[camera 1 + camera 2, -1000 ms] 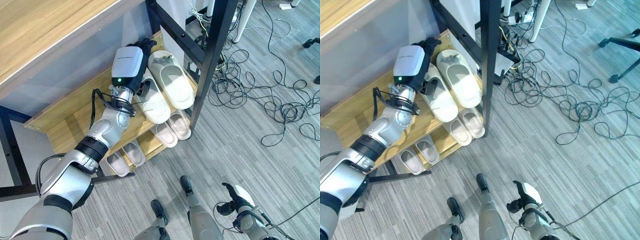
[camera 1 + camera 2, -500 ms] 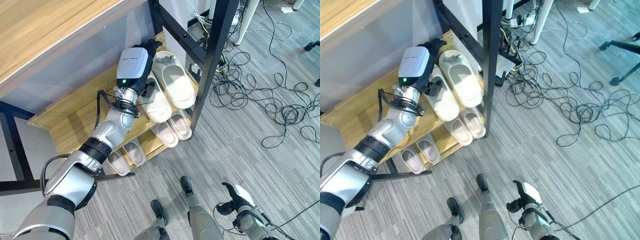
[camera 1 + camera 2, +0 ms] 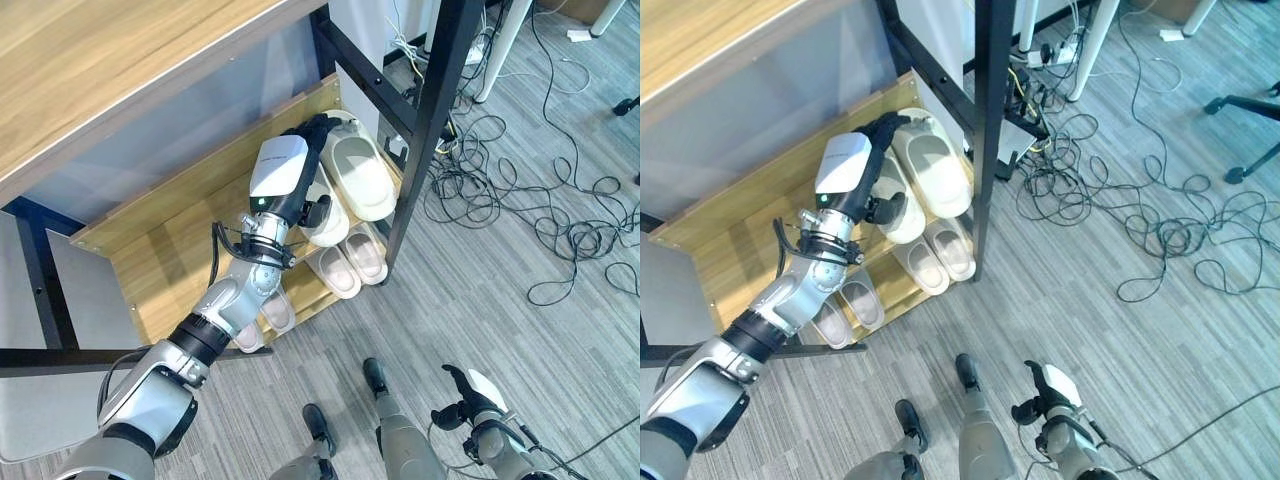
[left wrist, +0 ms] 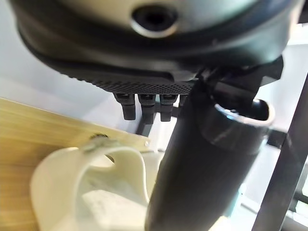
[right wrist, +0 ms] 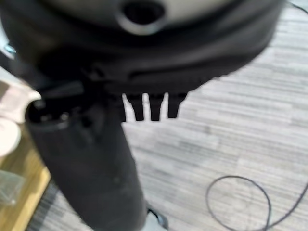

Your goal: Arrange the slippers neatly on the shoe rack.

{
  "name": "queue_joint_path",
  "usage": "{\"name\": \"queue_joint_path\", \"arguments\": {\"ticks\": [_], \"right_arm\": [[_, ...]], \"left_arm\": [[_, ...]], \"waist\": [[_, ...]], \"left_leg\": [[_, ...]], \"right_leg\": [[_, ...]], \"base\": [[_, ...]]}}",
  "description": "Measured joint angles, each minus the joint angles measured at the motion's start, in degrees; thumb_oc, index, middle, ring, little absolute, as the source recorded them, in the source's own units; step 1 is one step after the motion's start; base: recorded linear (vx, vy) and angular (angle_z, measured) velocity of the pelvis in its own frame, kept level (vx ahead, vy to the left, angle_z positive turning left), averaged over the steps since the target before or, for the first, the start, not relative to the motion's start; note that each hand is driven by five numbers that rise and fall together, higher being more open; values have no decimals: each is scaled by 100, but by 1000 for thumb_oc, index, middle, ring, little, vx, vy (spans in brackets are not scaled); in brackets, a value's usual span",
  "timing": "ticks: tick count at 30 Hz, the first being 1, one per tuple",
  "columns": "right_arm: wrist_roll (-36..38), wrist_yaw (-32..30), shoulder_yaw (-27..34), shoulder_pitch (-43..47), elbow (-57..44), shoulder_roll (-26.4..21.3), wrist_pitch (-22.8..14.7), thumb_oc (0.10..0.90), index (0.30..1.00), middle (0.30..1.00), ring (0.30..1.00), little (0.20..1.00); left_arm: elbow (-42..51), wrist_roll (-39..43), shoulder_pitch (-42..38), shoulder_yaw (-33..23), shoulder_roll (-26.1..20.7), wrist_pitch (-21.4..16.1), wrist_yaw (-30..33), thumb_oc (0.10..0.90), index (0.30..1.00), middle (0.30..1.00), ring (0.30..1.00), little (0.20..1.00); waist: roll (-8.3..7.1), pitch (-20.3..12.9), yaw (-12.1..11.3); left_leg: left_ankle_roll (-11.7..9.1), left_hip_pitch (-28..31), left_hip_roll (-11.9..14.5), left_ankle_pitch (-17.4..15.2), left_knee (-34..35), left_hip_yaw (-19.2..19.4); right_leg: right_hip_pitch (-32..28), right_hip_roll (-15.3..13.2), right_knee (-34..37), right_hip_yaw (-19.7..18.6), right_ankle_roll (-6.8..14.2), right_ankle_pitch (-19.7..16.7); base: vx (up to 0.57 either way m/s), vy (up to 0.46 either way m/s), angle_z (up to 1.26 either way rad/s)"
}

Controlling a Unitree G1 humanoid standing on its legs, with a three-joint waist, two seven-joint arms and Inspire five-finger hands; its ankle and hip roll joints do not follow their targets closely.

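Left eye view. A wooden shoe rack (image 3: 150, 250) with a black metal frame (image 3: 425, 120) carries six slippers on two shelves. On the upper shelf, at its right end beside the black post, lie two large cream slippers: the right slipper (image 3: 368, 180), smooth and rounded, and the left slipper (image 3: 328, 215), touching it side by side and partly covered by the arm. On the lower shelf stand two pairs of small pale slippers with translucent straps: one pair (image 3: 350, 265) at the right end, one pair (image 3: 268, 315) nearer the middle, half hidden by the arm. The left hand (image 3: 312, 135) lies over the far end of the left slipper with its dark fingers extended. The right hand (image 3: 462, 385) hangs low over the grey plank-patterned floor (image 3: 560, 380), well apart from the rack; tangled black cables (image 3: 520, 215) lie on the floor.

Right eye view. The same arrangement; no writing is legible on any slipper.

Left wrist view. The left hand's fingers (image 4: 144, 107) are straight, above the cream moulded strap of a slipper resting on wood.

Right wrist view. The right hand's fingers (image 5: 151, 107) are straight and hold nothing.
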State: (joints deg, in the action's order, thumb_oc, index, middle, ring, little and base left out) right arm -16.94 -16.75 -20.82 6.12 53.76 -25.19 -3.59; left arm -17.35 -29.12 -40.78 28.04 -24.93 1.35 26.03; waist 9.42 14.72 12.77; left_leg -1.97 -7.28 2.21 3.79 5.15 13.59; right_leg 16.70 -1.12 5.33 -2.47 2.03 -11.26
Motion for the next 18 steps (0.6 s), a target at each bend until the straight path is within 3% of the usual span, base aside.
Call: {"name": "queue_joint_path", "arguments": {"ticks": [7,11,15,18], "right_arm": [[-13,2,26,-66,6,154,46,800,900,900,900,900],[-33,4,56,-104,-1,167,72,800,900,900,900,900],[-40,4,161,-106,-6,171,99,800,900,900,900,900],[-41,4,164,-127,-1,165,159,800,900,900,900,900]], "left_arm": [[826,716,895,-746,247,-287,83,800,900,900,900,900],[1028,2150,1627,-1146,745,-523,83,800,900,900,900,900],[937,3428,2041,-1115,807,-589,-166,800,900,900,900,900],[802,3940,2041,-1100,811,-592,-300,800,900,900,900,900]], "waist": [[-11,-5,-220],[-84,-44,-276],[-252,-130,-281],[-287,-161,-280]], "left_leg": [[-9,84,4,6,0,-59],[-5,185,1,2,0,-79],[-4,193,4,0,0,-87],[-4,194,0,0,0,-95]], "right_leg": [[-104,-4,0,47,-8,18],[-213,-14,3,64,-1,56],[-224,-14,5,69,-3,62],[-231,-22,5,76,-4,61]], "base": [[1,-12,4],[10,-8,2],[0,0,0],[0,0,0]]}}
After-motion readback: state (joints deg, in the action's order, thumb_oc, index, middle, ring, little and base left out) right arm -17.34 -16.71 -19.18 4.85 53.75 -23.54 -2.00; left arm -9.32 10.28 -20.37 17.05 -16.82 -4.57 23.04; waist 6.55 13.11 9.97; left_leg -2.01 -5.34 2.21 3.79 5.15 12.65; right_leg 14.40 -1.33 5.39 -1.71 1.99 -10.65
